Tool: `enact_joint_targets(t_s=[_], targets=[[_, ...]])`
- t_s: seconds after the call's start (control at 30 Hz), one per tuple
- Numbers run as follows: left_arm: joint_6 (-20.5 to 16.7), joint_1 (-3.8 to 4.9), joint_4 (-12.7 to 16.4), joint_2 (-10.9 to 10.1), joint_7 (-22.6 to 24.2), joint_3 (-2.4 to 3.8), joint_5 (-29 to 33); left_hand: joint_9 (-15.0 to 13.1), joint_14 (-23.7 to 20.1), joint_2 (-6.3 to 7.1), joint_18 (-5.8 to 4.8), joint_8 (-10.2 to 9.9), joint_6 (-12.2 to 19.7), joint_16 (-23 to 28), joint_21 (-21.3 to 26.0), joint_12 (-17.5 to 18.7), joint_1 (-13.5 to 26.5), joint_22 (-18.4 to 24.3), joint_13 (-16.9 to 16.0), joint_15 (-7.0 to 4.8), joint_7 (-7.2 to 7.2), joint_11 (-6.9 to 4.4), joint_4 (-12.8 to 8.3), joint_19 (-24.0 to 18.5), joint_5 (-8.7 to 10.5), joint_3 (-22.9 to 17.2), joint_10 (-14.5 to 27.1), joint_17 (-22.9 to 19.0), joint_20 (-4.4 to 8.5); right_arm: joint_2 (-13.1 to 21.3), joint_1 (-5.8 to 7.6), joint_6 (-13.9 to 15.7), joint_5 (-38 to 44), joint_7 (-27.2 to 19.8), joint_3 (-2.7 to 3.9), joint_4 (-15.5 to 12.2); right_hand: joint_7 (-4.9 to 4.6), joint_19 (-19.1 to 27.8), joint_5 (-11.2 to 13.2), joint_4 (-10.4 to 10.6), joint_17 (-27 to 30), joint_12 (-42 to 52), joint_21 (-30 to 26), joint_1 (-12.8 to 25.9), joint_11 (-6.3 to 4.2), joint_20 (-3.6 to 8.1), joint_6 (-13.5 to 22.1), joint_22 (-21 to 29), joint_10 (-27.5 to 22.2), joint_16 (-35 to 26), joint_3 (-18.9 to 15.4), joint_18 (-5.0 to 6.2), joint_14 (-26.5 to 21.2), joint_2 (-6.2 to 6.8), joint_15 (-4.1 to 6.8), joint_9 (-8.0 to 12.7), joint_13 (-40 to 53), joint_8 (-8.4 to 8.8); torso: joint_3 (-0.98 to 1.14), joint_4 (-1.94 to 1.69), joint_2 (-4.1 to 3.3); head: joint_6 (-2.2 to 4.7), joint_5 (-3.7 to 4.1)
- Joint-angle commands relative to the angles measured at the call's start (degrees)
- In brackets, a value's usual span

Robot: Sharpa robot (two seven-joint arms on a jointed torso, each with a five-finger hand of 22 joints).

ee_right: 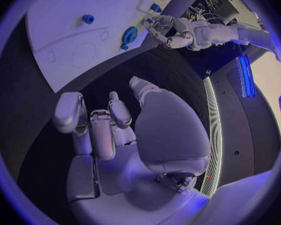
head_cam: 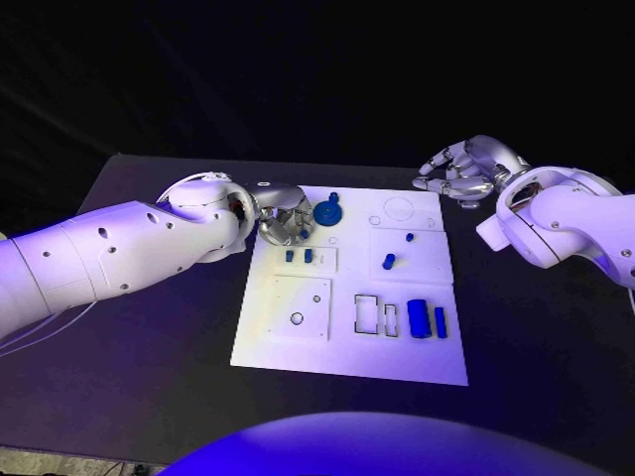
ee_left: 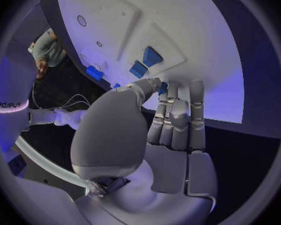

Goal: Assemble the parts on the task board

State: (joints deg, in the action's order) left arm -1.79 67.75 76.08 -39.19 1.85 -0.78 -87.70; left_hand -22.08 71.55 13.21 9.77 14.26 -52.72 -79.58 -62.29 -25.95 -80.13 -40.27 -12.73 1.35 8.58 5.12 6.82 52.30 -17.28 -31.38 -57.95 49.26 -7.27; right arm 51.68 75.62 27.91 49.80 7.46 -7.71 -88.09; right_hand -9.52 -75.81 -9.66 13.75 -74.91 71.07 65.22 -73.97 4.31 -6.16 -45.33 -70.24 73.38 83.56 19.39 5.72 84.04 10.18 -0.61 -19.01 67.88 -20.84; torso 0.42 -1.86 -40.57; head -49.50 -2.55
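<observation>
The left hand [head_cam: 282, 216] is beside the blue disc [head_cam: 327, 210] on the task board [head_cam: 349, 349]; right hand [head_cam: 465, 169] hovers curled, empty.

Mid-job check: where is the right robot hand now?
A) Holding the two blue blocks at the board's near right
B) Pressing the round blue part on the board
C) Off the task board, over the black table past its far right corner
C: the right robot hand hangs over the black table, off the task board, with nothing in its fingers.
</observation>
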Motion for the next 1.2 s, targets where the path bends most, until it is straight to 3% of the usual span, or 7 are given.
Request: enact_joint_targets(t_s=[0.03,0.4,1.2], targets=[[0.75,-0.01,0.02,-0.01,-0.21,0.01,0.23,0.07,-0.43,-0.01,0.77,-0.31,0.55,-0.12,0.34,-0.08,0.7,0.12,-0.13,0.11,-0.03,0.0,0.4,-0.26,0.06,0.03,0.28,-0.08,-0.06,0.0,-0.04,-0.04,0.3,-0.37,0.01,0.0,0.19,0.38,0.08,-0.03,-3.86,-0.28,-0.2,0.35,0.12,-0.02,0.38,0.05,-0.36,-0.1,0.22,0.33,3.1,0.01,0.47,0.05,-0.05,-0.13,0.0,0.01,-0.03,-0.09,-0.02],[0.48,-0.01,-0.15,-0.13,-0.54,0.01,0.25,0.3,-1.52,1.38,0.75,-2.17,3.02,-0.17,1.22,-0.79,2.72,0.59,-1.17,0.52,-0.43,0.4,2.35,-0.36,0.18,1.89,1.9,-1.42,-0.46,-0.08,-0.06,0.53,0.31,-0.66,0.01,0.04,0.19,0.62,0.08,-0.09,-3.74,-0.54,-0.67,0.43,0.12,-0.02,0.46,0.39,-0.6,-0.19,0.28,0.44,3.08,0.04,0.47,0.09,-0.37,-0.21,0.0,0.0,-0.02,-0.2,0.02],[0.07,-0.01,-0.12,-1.53,-0.97,0.08,0.31,0.41,-3.33,1.45,0.75,-3.16,4.33,0.1,1.96,-1.55,2.01,0.97,-2.09,0.92,-0.53,0.83,3.02,-0.55,0.04,2.96,3.91,-3.58,-0.8,0.03,-0.08,0.31,0.31,-0.59,0.01,0.28,0.15,1.02,0.08,-0.17,-3.3,-1.59,-1.4,0.54,0.16,-0.02,0.67,0.9,-1.59,-0.48,0.34,0.58,2.95,0.16,0.45,0.15,-1.52,-0.29,-0.02,0.02,0.01,-0.02,0.14]])
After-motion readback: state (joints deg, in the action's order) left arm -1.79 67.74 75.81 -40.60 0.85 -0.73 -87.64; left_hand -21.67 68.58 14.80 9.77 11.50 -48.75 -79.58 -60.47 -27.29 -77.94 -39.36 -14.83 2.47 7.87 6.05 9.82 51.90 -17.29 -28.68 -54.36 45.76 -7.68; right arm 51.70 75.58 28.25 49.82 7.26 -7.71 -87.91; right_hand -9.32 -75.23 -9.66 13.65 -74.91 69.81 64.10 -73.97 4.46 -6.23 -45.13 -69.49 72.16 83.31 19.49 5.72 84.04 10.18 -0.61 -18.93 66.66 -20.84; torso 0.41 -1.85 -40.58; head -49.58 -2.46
